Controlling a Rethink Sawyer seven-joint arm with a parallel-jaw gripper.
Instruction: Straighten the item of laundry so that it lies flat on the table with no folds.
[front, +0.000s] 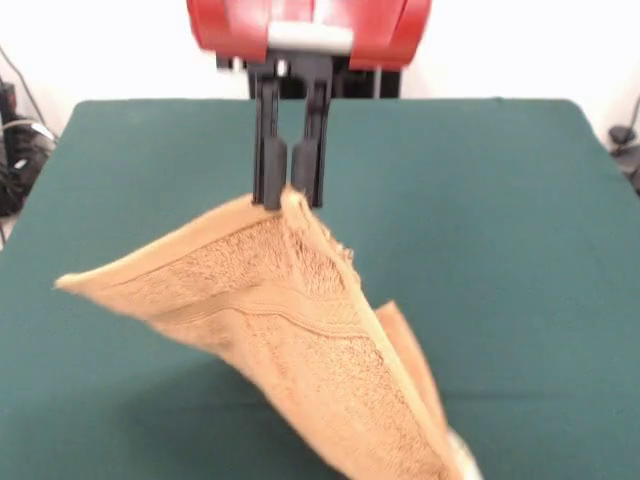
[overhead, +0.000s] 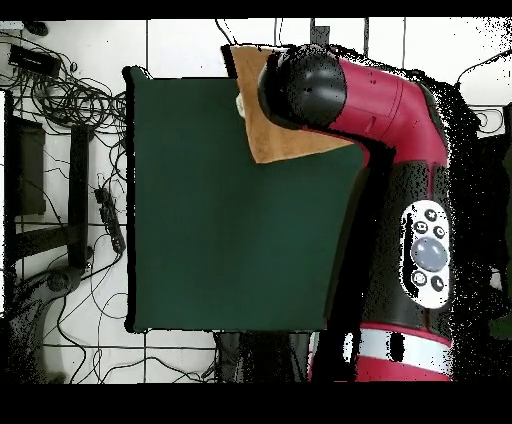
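The orange-tan terry towel (front: 300, 330) hangs in the air above the dark green table (front: 500, 200), held by its top edge. My gripper (front: 288, 200) is shut on that edge, its black fingers (front: 268, 160) pinching the cloth. The towel spreads down to a left corner (front: 65, 283) and runs off the bottom of the front view, with a woven band across it and a small white label (front: 462, 458) near the bottom. In the overhead view the towel (overhead: 270, 130) shows at the table's top edge, partly hidden under the red arm (overhead: 390, 120).
The table (overhead: 220, 220) is bare green felt apart from the towel. Cables and black frames (overhead: 60, 150) lie on the floor to the left of the table in the overhead view. The arm's base (overhead: 400, 340) stands at the bottom right.
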